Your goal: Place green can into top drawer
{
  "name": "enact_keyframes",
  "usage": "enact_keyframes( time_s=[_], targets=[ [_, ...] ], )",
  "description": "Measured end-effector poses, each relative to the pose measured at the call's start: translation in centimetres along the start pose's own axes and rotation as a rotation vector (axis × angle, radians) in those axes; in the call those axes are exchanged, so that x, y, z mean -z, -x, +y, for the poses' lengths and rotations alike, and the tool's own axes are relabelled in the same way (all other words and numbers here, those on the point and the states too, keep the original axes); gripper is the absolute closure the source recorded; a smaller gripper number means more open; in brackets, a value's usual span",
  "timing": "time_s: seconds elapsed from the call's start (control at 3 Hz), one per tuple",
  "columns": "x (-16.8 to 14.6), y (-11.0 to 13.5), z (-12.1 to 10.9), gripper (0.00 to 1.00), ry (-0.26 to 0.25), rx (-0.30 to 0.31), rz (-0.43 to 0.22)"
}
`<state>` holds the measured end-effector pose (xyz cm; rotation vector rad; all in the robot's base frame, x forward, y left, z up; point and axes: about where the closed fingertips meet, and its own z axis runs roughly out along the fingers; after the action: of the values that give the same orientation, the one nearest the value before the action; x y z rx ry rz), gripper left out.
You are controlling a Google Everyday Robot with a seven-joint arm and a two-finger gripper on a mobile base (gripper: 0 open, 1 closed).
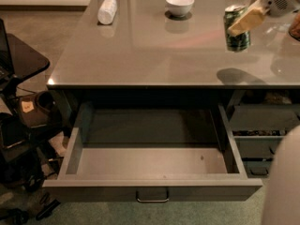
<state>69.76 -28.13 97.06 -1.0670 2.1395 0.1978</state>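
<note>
The green can (236,37) is held upright above the grey tabletop at the right; its shadow lies on the tabletop below it. My gripper (244,22) reaches in from the upper right, and its pale fingers (248,19) are shut on the can's upper half. The top drawer (152,163) is pulled wide open below the table's front edge. Its inside is bare, and its small metal bar handle (152,197) sits at the centre of the front.
A white bottle (107,10) lies at the table's back left. A white bowl (179,4) stands at the back centre. Narrower grey drawers (262,125) are at the right. A black stand with clutter (21,125) is on the left. My white base (283,186) fills the lower right corner.
</note>
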Motion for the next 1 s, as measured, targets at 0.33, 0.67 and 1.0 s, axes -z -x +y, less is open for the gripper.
enact_keyframes(
  time_s=[0.33, 0.67, 1.0],
  targets=[
    [2.4, 0.5, 1.2, 1.00, -0.027, 0.019, 0.024],
    [2.4, 0.5, 1.2, 1.00, -0.025, 0.019, 0.023],
    [3.1, -0.3, 4.0, 1.00, 0.040, 0.014, 0.030]
  ],
)
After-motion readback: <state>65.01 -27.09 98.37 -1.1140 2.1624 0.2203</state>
